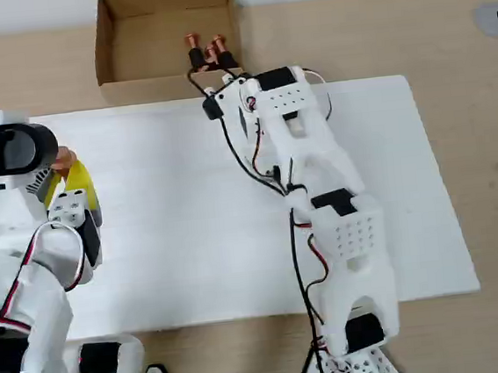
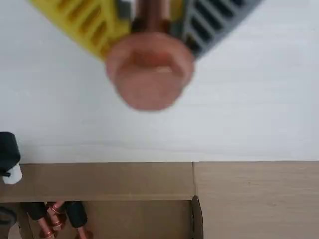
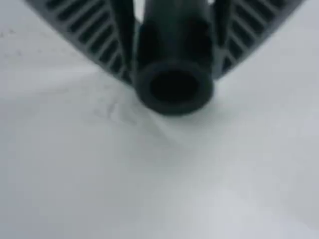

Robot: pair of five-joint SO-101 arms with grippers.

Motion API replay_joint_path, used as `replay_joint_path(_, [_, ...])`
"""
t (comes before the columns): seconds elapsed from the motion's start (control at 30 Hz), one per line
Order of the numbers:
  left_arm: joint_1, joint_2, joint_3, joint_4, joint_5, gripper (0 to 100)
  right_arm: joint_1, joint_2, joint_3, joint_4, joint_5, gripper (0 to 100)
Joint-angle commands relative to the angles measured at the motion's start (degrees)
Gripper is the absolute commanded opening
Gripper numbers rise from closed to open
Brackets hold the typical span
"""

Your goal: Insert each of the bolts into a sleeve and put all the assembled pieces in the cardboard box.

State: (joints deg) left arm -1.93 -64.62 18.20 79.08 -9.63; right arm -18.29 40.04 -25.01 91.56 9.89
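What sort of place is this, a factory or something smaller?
Probably a small lab or hobby bench, not a factory: a wooden table under a white sheet, two small desktop arms, and a cardboard box holding assembled pieces.

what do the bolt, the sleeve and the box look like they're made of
The bolt looks like copper-coloured metal, smooth with a soft sheen on its head; it may only be plated. The sleeve is matte black, probably plastic or rubber, with no shine on its round rim. The cardboard box is plain brown card, matte, with folded walls.
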Motion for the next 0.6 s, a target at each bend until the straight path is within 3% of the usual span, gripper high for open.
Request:
replay_joint_path(0.0, [0.62,-0.48,-2.9,0.18,-0.53,1,-0.84,-2.77,-0.04,0.88,0.62,3.2])
replay_joint_path(0.57, [0.62,-0.48,-3.34,2.99,-0.44,1,-0.66,-17.45,-10.15,10.81,0.62,3.0])
